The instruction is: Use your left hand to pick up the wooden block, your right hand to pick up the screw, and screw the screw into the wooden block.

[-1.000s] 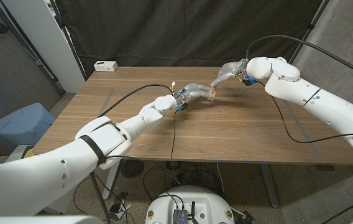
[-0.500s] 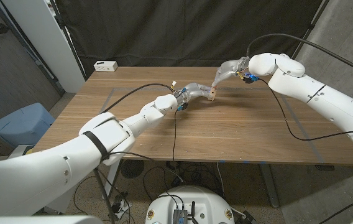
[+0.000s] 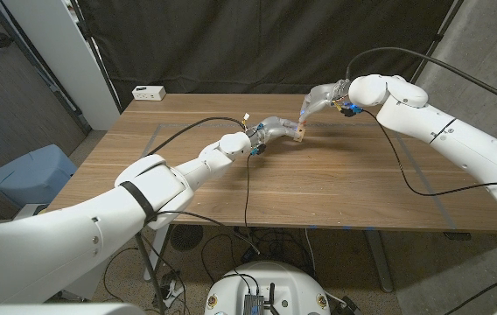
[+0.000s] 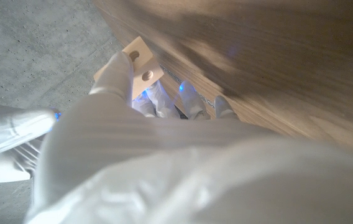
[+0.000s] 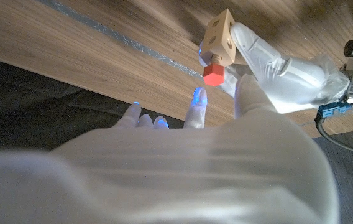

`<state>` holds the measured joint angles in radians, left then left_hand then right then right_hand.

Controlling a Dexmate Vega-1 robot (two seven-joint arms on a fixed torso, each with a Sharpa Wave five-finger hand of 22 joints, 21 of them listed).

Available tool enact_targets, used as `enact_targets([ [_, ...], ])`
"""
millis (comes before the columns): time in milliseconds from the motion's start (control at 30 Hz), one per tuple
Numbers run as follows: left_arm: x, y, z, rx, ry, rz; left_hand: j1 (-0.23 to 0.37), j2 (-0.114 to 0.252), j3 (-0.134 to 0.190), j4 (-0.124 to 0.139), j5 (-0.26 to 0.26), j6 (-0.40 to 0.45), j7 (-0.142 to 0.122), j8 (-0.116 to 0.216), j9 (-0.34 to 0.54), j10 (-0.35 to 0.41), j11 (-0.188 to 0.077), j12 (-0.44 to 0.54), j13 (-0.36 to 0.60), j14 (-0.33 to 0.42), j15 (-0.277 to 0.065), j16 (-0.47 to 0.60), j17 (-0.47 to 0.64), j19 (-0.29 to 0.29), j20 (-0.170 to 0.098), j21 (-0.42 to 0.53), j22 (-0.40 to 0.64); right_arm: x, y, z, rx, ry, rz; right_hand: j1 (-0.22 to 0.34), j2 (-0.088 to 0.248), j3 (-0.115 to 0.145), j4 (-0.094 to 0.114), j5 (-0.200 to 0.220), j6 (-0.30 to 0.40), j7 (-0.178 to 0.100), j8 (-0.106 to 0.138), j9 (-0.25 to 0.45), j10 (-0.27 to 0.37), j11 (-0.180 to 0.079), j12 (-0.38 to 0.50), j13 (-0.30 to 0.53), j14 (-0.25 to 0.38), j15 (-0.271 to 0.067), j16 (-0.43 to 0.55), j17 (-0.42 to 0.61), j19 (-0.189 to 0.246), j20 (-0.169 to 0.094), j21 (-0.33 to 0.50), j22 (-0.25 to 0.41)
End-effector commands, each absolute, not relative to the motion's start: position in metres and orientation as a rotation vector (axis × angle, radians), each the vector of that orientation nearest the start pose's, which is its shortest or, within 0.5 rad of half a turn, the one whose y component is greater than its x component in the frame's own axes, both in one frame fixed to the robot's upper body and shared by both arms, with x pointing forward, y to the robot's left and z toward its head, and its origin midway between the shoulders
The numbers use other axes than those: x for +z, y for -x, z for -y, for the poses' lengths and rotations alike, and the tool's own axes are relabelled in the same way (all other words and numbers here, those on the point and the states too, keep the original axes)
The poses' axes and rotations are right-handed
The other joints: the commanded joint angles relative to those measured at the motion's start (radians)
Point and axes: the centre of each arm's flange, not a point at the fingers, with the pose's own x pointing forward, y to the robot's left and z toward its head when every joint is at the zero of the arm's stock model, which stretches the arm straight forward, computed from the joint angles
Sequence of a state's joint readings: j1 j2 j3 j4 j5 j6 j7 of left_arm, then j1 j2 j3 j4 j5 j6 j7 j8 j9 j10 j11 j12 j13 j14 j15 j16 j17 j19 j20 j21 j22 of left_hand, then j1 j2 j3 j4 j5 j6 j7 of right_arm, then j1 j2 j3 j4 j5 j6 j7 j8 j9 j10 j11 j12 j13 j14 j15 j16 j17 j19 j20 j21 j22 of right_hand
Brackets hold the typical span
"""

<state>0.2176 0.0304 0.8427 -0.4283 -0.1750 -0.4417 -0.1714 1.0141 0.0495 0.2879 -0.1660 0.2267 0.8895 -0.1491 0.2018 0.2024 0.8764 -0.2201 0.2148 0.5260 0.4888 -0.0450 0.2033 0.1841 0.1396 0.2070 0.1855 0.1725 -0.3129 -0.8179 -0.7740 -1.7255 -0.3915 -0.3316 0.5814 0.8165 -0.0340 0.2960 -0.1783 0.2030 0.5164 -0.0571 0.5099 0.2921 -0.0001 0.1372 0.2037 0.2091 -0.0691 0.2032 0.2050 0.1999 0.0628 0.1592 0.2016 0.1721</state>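
My left hand [image 3: 273, 129] holds the small wooden block [image 3: 299, 133] up above the table's far middle. In the right wrist view the block [image 5: 220, 36] has a red screw [image 5: 212, 73] standing in one face, with my left hand's fingers [image 5: 270, 59] wrapped round its other side. My right hand [image 3: 318, 101] reaches down to the block from behind. Its fingertips [image 5: 196, 97] are spread just short of the screw head, and none plainly touches it. The left wrist view shows the block [image 4: 142, 65] and its holes past my left hand's fingers [image 4: 117, 74].
A white box [image 3: 149, 92] sits at the table's far left corner. A black cable [image 3: 245, 179] trails from my left wrist over the table's front edge. A grey tape line [image 5: 120, 40] crosses the wood. A blue seat [image 3: 30, 175] stands on the floor at the left.
My right forearm has shifted slightly, while that hand stays at the block. The left hand and the block have held still.
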Motion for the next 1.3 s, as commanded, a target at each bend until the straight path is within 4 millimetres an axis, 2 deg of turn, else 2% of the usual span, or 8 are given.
enact_targets([
  [33, 0.0255, -0.7227, -0.0384, -0.557, -0.629, 0.537, -0.012, 0.022, 0.023, 0.013, 0.007, 0.008, 0.001, 0.007, 0.001, 0.009, 0.003, 0.005, 0.006, -0.006, -0.037, 0.001, 0.002, -0.003, 0.005, 0.007, 0.003, 0.1445, -0.6179, 0.2122, 0.251, 1.543, 0.314, 0.024, -0.002, 0.017, -0.001, -0.001, 0.02, -0.005, 0.001, -0.006, 0.005, -0.012, 0.009, 0.002, 0.013, 0.004, 0.006, -0.001, 0.007, 0.001, 0.005, 0.003],
  [467, 0.0247, -0.7237, -0.0391, -0.553, -0.632, 0.529, -0.011, 0.022, 0.022, 0.013, 0.007, 0.009, -0.002, 0.007, 0.001, 0.01, 0.003, 0.005, 0.006, -0.006, -0.038, 0.001, 0.002, -0.003, 0.005, 0.008, 0.003, 0.1408, -0.6234, 0.2162, 0.24, 1.531, 0.303, 0.076, -0.003, 0.041, -0.001, -0.001, 0.072, -0.023, 0.006, -0.024, 0.027, -0.028, 0.013, 0.0, 0.039, 0.0, 0.011, -0.003, 0.029, -0.008, 0.008, 0.003],
  [767, 0.0246, -0.725, -0.0378, -0.553, -0.634, 0.515, -0.011, 0.022, 0.023, 0.013, 0.008, 0.01, 0.0, 0.008, 0.001, 0.01, 0.004, 0.005, 0.006, -0.006, -0.038, 0.001, 0.002, -0.003, 0.005, 0.007, 0.003, 0.1392, -0.6235, 0.2192, 0.228, 1.523, 0.305, 0.106, -0.012, 0.055, 0.003, -0.002, 0.139, -0.04, 0.024, -0.036, 0.05, -0.043, 0.017, -0.001, 0.055, -0.009, 0.011, -0.004, 0.047, -0.014, 0.01, 0.003],
  [1000, 0.0252, -0.7252, -0.0382, -0.552, -0.636, 0.515, -0.014, 0.021, 0.022, 0.014, 0.007, 0.008, -0.001, 0.007, 0.001, 0.009, 0.004, 0.005, 0.006, -0.006, -0.037, 0.001, 0.002, -0.003, 0.005, 0.007, 0.003, 0.138, -0.6227, 0.2201, 0.22, 1.519, 0.303, 0.113, -0.016, 0.059, 0.005, -0.003, 0.163, -0.042, 0.031, -0.039, 0.06, -0.045, 0.018, -0.001, 0.06, -0.012, 0.011, -0.004, 0.052, -0.015, 0.009, 0.003],
  [1300, 0.0246, -0.7241, -0.0387, -0.557, -0.634, 0.523, -0.013, 0.022, 0.023, 0.014, 0.008, 0.005, 0.001, 0.005, 0.001, 0.009, 0.003, 0.005, 0.006, -0.007, -0.037, 0.001, 0.002, -0.004, 0.005, 0.007, 0.003, 0.1367, -0.6209, 0.22, 0.202, 1.512, 0.315, 0.116, -0.022, 0.062, 0.011, -0.004, 0.218, -0.044, 0.052, -0.042, 0.077, -0.056, 0.02, -0.001, 0.074, -0.02, 0.013, -0.003, 0.065, -0.019, 0.011, 0.003],
])
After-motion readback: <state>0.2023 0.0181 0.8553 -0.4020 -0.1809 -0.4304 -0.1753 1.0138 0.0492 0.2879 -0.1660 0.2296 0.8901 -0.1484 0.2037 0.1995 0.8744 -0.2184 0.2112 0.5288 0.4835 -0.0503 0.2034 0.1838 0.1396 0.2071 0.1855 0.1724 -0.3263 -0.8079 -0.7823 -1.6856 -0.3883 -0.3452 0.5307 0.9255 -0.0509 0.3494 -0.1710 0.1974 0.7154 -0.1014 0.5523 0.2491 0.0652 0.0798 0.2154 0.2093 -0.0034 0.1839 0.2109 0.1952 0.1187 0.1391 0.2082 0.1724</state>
